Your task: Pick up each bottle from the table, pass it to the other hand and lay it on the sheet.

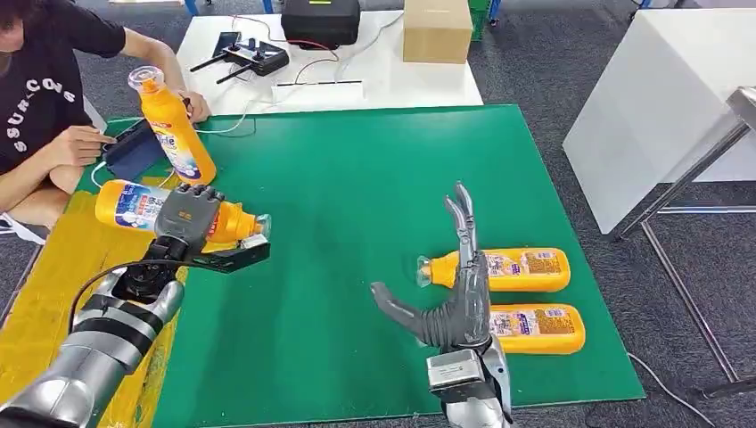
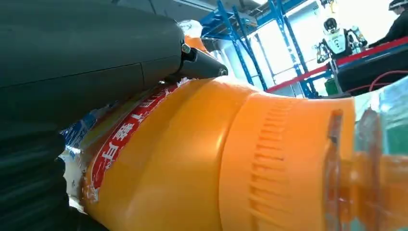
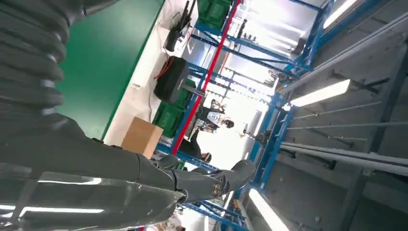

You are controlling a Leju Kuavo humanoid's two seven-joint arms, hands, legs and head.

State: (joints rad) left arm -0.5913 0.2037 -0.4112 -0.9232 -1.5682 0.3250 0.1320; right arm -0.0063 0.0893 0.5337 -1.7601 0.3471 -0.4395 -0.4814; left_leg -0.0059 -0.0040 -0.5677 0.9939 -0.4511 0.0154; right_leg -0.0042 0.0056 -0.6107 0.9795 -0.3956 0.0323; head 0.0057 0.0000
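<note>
My left hand (image 1: pixel 187 221) grips an orange bottle (image 1: pixel 134 205) held sideways above the left edge of the green sheet (image 1: pixel 357 178), its clear cap pointing right. The left wrist view shows that bottle (image 2: pixel 192 163) close up under my fingers (image 2: pixel 96 53). My right hand (image 1: pixel 455 285) is raised over the sheet, fingers straight and thumb spread, holding nothing. Just right of it two orange bottles (image 1: pixel 508 269) (image 1: pixel 539 328) lie side by side on the sheet. Another orange bottle (image 1: pixel 171 125) stands upright at the sheet's far left corner.
A person (image 1: pixel 45 98) sits at the left by the upright bottle, hands on a dark device (image 1: pixel 134 150). Behind the sheet a white table (image 1: pixel 330 62) carries a cardboard box (image 1: pixel 437 28), a black case and a controller. A yellow surface (image 1: pixel 53 276) lies left.
</note>
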